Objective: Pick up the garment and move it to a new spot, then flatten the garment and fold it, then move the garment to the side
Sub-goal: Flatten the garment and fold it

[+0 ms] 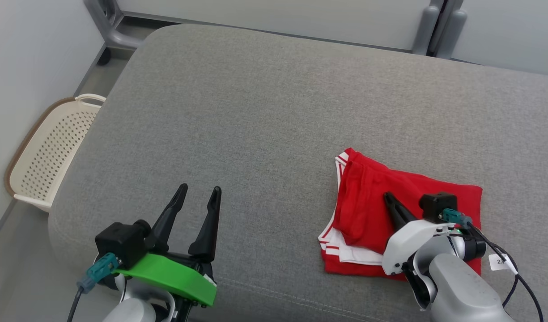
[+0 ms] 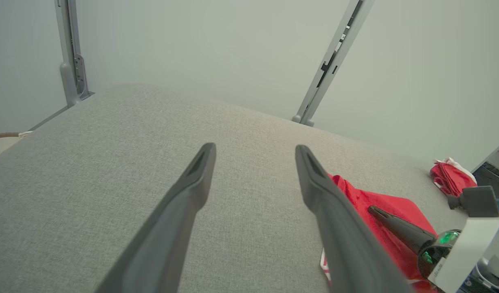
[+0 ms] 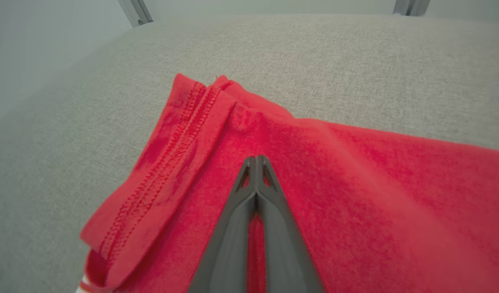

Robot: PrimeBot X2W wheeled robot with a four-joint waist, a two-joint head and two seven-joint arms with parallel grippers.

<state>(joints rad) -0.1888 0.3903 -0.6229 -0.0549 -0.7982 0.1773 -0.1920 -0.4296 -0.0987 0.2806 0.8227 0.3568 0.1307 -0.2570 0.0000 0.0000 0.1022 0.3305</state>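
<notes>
- Garment [image 1: 367,197]: is lying folded on the cushion's [image 1: 256,112] right side, long axis running left–right.
- Right gripper [image 1: 387,195]: fingers pressed together, is hovering directly over it; the nearer arm.
- Left gripper [image 1: 200,190]: is standing wide, well apart leftward.

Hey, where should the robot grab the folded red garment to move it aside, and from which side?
Probably its layered left edge, where the white-striped hems stack: pinch the red garment through all layers, coming in low from the robot's left with the open left end effector. The right end effector is shut over the fabric.
</notes>
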